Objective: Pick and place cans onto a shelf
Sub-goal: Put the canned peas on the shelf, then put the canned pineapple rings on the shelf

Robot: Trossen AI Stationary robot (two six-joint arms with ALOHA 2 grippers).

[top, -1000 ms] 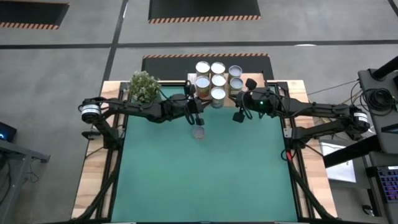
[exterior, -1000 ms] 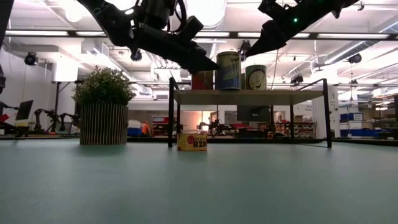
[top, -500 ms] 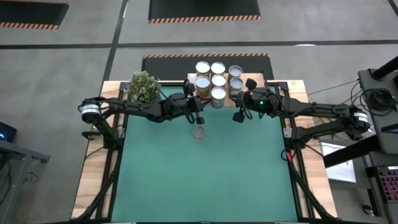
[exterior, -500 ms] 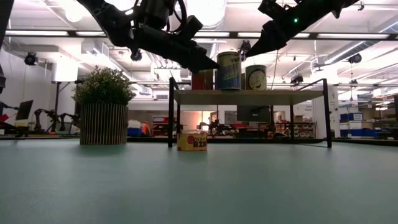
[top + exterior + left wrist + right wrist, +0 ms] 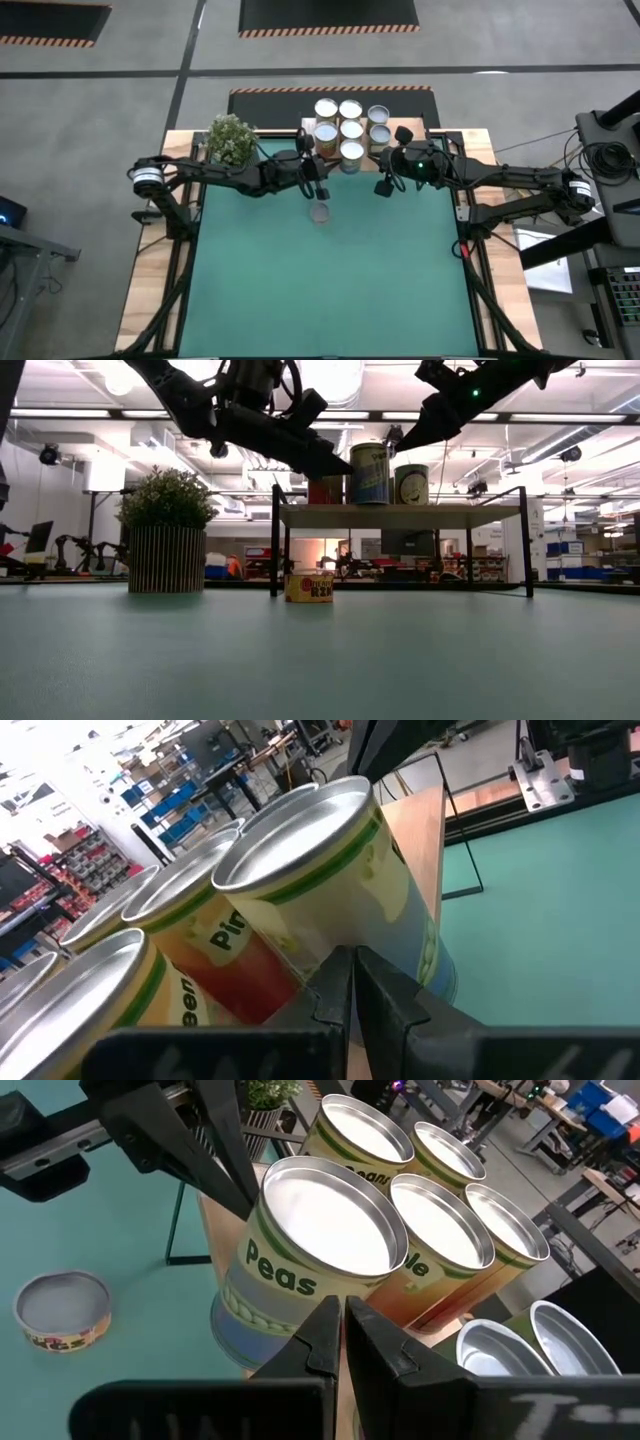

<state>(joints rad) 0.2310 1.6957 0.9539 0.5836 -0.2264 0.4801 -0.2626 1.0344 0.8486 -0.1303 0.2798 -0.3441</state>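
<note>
Partly shelf (image 5: pixel 345 135) under cans (image 5: pixel 350 130), board hidden.

We are in a large robotics lab or workshop hall: a bare grey concrete floor (image 5: pixel 100 150) with orange-and-black striped hazard tape (image 5: pixel 328 32), long ceiling strip lights (image 5: pixel 70 412), and stocked storage racks with blue bins (image 5: pixel 175 800) behind the table.

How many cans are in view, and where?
8 visible: seven cans stand clustered on the shelf at the table's far edge; one short can sits on the green mat in front. Others may be hidden.
</note>
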